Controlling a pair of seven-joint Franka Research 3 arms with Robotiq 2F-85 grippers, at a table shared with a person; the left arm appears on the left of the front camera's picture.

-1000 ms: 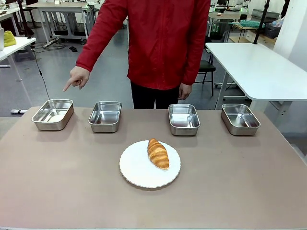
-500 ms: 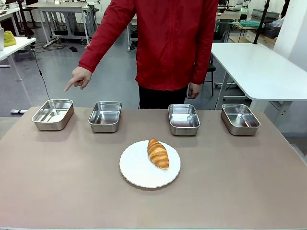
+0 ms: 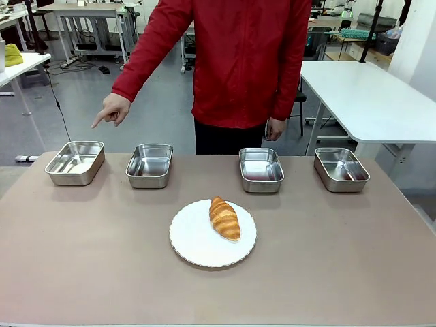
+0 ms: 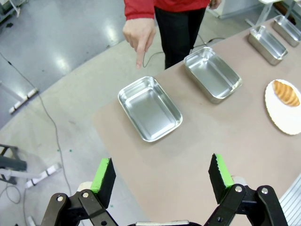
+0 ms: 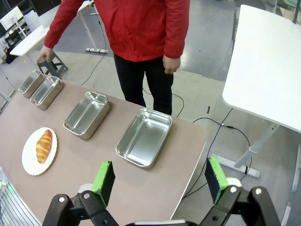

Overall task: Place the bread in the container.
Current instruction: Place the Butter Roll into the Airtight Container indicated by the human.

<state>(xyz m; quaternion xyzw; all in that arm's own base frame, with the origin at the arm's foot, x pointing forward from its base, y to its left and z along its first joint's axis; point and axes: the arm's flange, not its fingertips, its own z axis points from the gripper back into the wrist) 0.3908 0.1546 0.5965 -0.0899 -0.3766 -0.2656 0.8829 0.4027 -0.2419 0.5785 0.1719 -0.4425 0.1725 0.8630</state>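
Pointing down toward the leftmost pan (image 3: 75,162), a person's hand (image 3: 112,109) hovers just beyond the table's far edge.
The bread (image 3: 224,218) lies on a plate (image 3: 197,248) mid-table, toward its one o'clock rim; the pan sits at ten o'clock from the plate, well apart. Left gripper (image 4: 162,172) and right gripper (image 5: 160,173) hang high above the table, jaws spread wide, grasping nothing.

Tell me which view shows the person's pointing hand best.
The left wrist view: the pointing hand is large and close, index finger aimed down near the container. The front view shows it smaller, above that container. The right wrist view shows it tiny and far off, finger unreadable.
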